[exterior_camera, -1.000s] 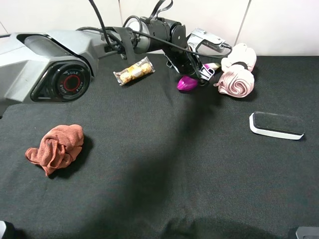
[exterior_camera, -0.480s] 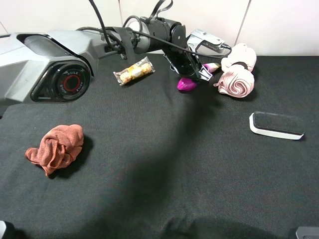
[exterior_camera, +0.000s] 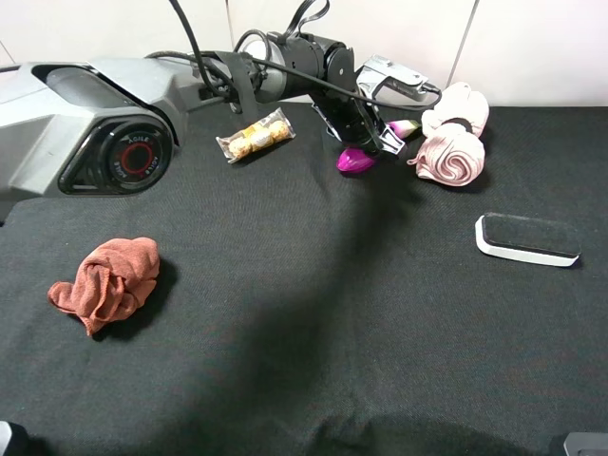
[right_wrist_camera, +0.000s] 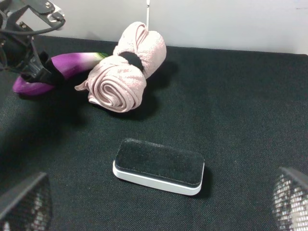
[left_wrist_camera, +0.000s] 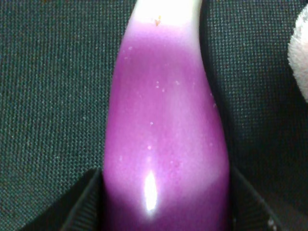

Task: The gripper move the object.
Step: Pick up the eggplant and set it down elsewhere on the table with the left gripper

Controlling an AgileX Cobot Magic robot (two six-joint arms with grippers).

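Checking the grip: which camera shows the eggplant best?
Right wrist: the whole eggplant, with the left gripper closed on it. Left wrist shows only its body close up; in the high view the gripper hides most.

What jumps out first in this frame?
The left gripper reaches across to the far side of the black table, its fingers closed on a glossy purple eggplant. Right beside the eggplant lies a rolled pink towel. A crumpled rust cloth sits alone at the near left.
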